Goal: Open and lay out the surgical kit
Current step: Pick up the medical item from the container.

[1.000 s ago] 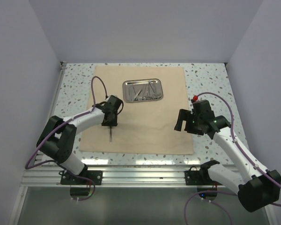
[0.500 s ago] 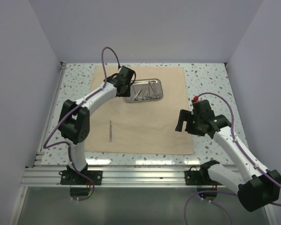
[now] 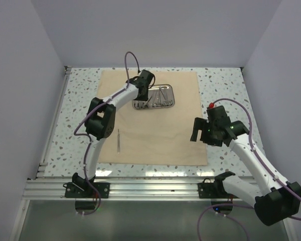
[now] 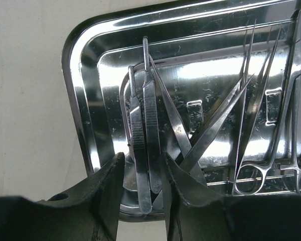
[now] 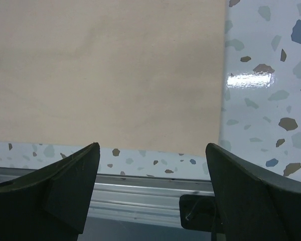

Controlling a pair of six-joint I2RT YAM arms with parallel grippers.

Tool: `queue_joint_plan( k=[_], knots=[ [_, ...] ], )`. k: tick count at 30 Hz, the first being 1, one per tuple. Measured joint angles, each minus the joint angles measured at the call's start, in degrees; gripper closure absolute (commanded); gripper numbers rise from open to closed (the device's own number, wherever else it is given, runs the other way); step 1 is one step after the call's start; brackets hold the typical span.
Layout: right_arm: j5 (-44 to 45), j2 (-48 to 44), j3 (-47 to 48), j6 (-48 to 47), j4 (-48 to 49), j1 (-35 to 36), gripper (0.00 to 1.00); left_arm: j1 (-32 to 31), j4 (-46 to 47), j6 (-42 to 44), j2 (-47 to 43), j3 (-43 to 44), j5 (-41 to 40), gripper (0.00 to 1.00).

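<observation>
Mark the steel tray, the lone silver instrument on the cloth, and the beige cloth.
Shiny rectangular steel tray [image 3: 173,96]: top view, right rim.
Lone thin silver instrument [image 3: 118,141]: top view, mid-shaft.
Beige-tan cloth wrap [image 3: 160,135]: top view, bare centre.

L gripper [image 4: 142,168] left tweezers [image 3: 118,141] on cloth [image 3: 160,135], moved to tray [image 3: 172,96], now astride 2nd tweezers [image 4: 145,135]

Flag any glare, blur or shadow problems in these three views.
Top external: even soft light, sharp, no hard shadows; the steel tray is small but legible. Left wrist: bright reflected streaks on the tray floor compete with the tweezers; the left hand in the foreground is dark and soft. Right wrist: one specular spot on the speckled table; the right hand is underexposed, the cloth evenly lit.
</observation>
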Motion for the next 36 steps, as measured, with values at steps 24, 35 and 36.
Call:
queue_joint_plan(
  k=[24, 35, 36],
  knots=[
    [0.2, 5.7, 0.3, -0.3, 0.1, 0.0, 0.1, 0.7, 7.5, -0.2, -1.7, -7.7, 3.4, 0.84],
    [0.2, 6.3, 0.3, -0.5, 0.1, 0.0, 0.1, 1.1, 9.0, -0.2, -1.7, -7.9, 5.2, 1.0],
    [0.2, 6.3, 0.3, -0.5, 0.1, 0.0, 0.1, 1.1, 8.8, -0.2, -1.7, -7.7, 5.2, 1.0]
  ],
)
